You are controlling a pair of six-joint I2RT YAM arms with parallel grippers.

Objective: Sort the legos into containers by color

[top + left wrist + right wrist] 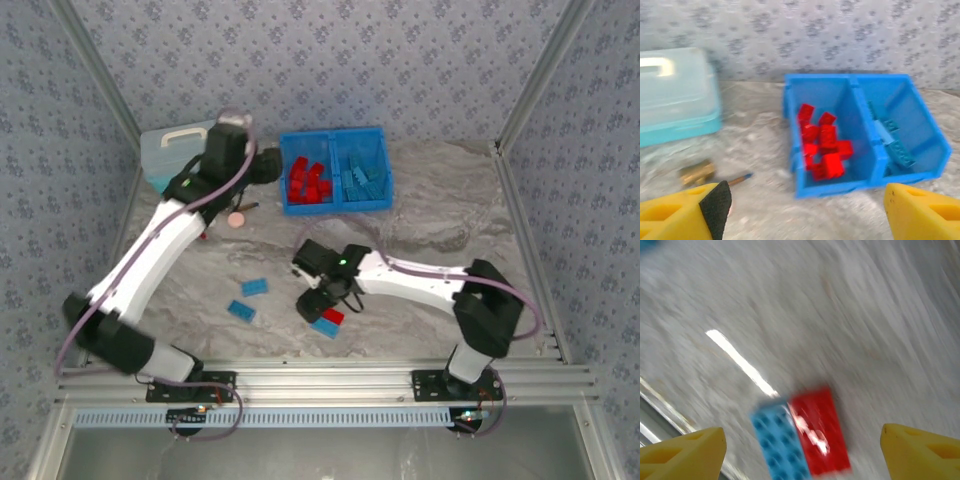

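The bright blue bin [336,208] [830,190] stands at the back centre; its left compartment holds several red legos [309,180] [824,146], its right compartment several light blue legos [363,183] [890,142]. A red lego [333,316] [821,432] and a light blue lego [325,328] [780,442] lie side by side, touching, under my right gripper [318,300] [802,450], which is open above them with nothing held. Two more light blue legos [254,287] [241,310] lie to the left. My left gripper [262,165] [802,210] hovers open and empty just left of the bin.
A pale teal lidded box [172,150] [675,95] with a white handle sits at the back left. A pink disc [237,219] and a brass piece [696,173] with a thin stick lie beside the left arm. Patterned walls enclose the table.
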